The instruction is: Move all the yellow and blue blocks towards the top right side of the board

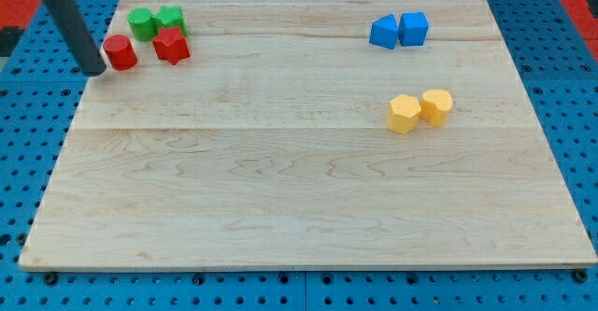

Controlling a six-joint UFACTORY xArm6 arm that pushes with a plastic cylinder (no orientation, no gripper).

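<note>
A: Only one camera view here, so start with the rod. Where is my tip [94,71]?

B: At the view's top left, at the left edge of the worktop [280,190]. It sits just beside the red cylinder [120,52], on that block's left. Touching or a hair apart, I cannot tell from this angle.

A: And the end effector, open or closed?

B: There is none to speak of. The arm ends in a plain dark rod, so it has nothing to open or hold.

A: What else is up in that corner?

B: A red star-shaped block [171,45] just right of the cylinder, and two green blocks [155,21] behind them, side by side; their shapes are hard to make out.

A: Now the blocks the task cares about.

B: Two blue blocks [399,30] touch each other near the view's top edge, right of centre. Two yellow blocks [420,110] sit together below them, in the right half, roughly mid-height.

A: So how far along?

B: I'd judge the blue pair nearly there, though it could go further right. The yellow pair is the main job left: it needs pushing up and right. My tip is well apart from both pairs, on the opposite side.
</note>
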